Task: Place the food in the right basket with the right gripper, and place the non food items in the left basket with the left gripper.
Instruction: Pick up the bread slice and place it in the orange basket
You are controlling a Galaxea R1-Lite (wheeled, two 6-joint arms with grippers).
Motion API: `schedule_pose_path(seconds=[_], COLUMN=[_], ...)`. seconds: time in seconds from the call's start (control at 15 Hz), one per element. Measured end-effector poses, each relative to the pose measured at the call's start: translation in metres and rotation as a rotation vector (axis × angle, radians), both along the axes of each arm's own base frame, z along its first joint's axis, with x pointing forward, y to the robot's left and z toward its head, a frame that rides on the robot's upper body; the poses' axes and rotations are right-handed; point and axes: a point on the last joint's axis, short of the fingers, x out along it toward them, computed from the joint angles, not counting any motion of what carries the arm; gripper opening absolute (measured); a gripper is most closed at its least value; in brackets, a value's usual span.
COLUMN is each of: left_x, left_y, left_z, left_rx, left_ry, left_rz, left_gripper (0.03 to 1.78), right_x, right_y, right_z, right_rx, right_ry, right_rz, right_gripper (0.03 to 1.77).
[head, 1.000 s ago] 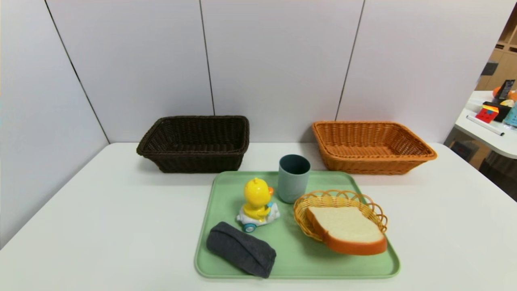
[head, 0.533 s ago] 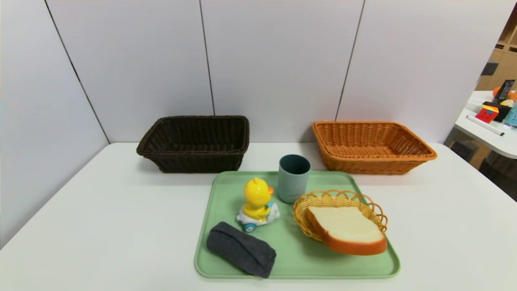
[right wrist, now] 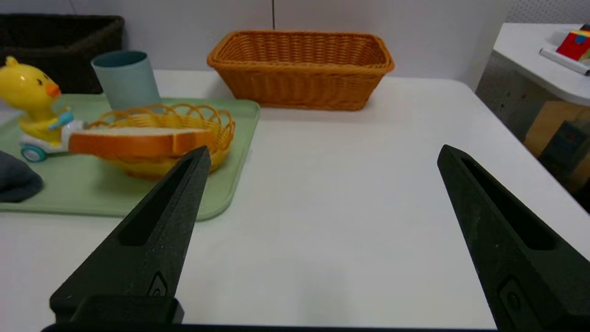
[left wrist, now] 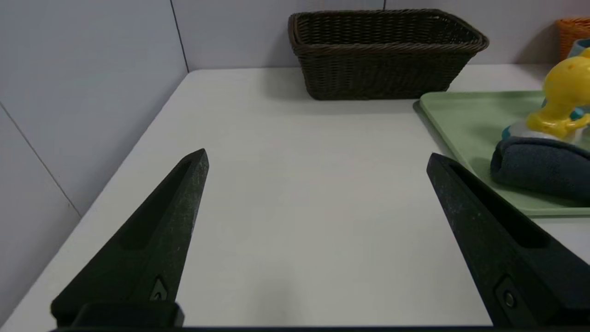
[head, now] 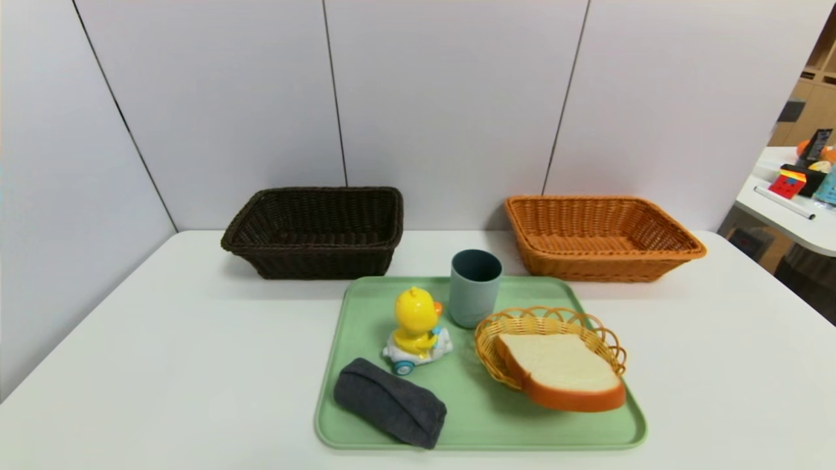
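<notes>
My left claw (left wrist: pixel 317 157) and right claw (right wrist: pixel 326 148) both stand wide open, holding nothing, over the desk's (head: pixel 196 365) near side. From the right one, the bread (head: pixel 565 372) lies leftward, in the small wicker bowl (head: pixel 486 352) by the tray's (head: pixel 483 440) near right corner.

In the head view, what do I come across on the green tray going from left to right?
Rolled dark cloth, duck toy, cup, slice of bread.
</notes>
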Motion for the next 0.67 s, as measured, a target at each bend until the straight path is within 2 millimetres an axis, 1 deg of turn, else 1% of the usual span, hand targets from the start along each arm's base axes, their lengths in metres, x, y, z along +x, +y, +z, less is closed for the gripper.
schedule_pose_path(seconds=[0.13, 0.2, 0.33, 0.47, 0.53, 0.67], left_x=[0.001, 0.003, 0.017, 0.038, 0.053, 0.084], left_y=[-0.001, -0.001, -0.001, -0.002, -0.001, -0.001], left_z=[0.036, 0.055, 0.093, 0.13, 0.149, 0.182], left_rx=[0.008, 0.012, 0.019, 0.026, 0.033, 0.044], left_ry=[-0.018, -0.023, -0.01, 0.006, 0.014, 0.03], left_rz=[-0.024, -0.038, -0.068, -0.087, -0.09, -0.094], left_gripper=[1.69, 1.69, 1.69, 1.69, 1.69, 1.69], right_x=[-0.002, 0.001, 0.014, 0.033, 0.045, 0.073], right_y=[0.0, 0.0, 0.0, 0.0, 0.0, 0.001], right_z=[0.048, 0.073, 0.122, 0.164, 0.177, 0.191], right_rx=[0.002, 0.003, 0.013, 0.031, 0.049, 0.108], right_ry=[-0.016, -0.02, -0.007, 0.031, 0.081, 0.211], right_rz=[0.004, 0.005, 0.006, 0.006, 0.006, 0.005], right_gripper=[1.7, 1.7, 1.7, 1.7, 1.7, 1.7])
